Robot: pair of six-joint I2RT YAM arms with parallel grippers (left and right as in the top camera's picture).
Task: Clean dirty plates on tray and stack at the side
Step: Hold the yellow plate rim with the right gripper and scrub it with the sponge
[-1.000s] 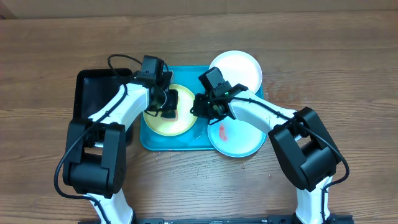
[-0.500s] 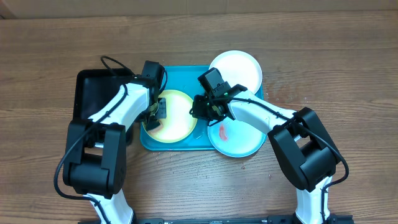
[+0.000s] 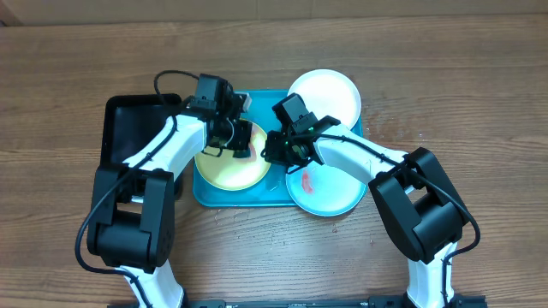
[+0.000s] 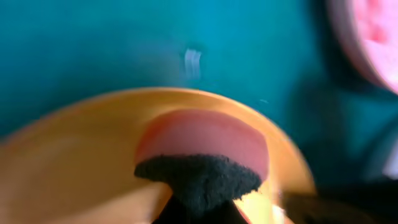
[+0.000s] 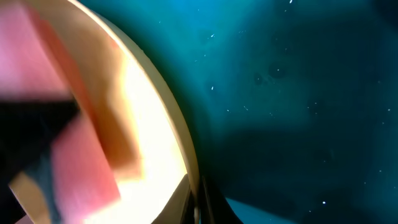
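Observation:
The yellow-green plate (image 3: pixel 224 171) lies on the left half of the teal tray (image 3: pixel 257 197). My left gripper (image 3: pixel 240 141) is shut on a pink sponge with a black scrub side (image 4: pixel 202 143) and presses it on the plate's upper right part (image 4: pixel 74 155). My right gripper (image 3: pixel 274 152) is shut on the yellow-green plate's right rim (image 5: pixel 186 155). The pale blue-mint plate (image 3: pixel 330 192), with a red smear, overhangs the tray's front right corner. The white plate (image 3: pixel 330 90) sits at the tray's far right corner.
A smaller black tray (image 3: pixel 128 128) lies to the left of the teal tray, under the left arm. Bare wooden table (image 3: pixel 445 85) surrounds both trays. Faint red marks show on the wood right of the tray.
My left gripper with the sponge swept to the yellow-green plate's left edge, then back to its upper right. The right gripper and the other two plates have not moved; the yellow-green plate has shifted slightly.

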